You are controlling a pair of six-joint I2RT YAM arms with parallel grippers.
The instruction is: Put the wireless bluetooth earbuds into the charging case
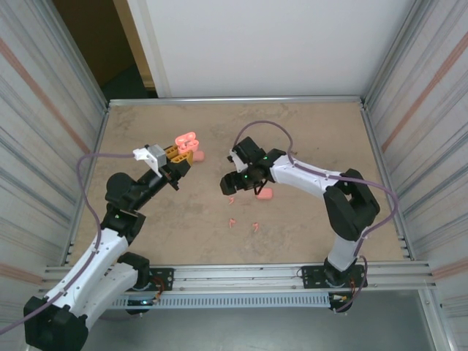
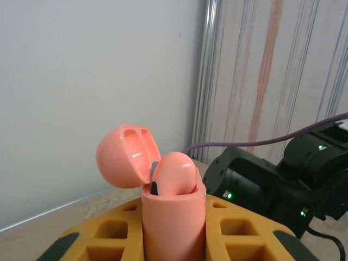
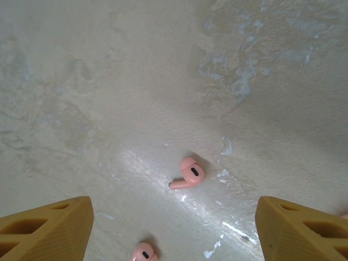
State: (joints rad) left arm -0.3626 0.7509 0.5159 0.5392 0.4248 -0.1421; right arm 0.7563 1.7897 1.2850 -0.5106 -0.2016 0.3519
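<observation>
Earbud (image 3: 144,253) half past bottom edge

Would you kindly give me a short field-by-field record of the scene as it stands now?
left gripper: shut on case
lid: open
in case: seated earbud
right gripper: open, empty, over table
below right gripper: loose earbud lying on table; second earbud at the right wrist view's lower edge
spare case: on table beside right gripper
</observation>
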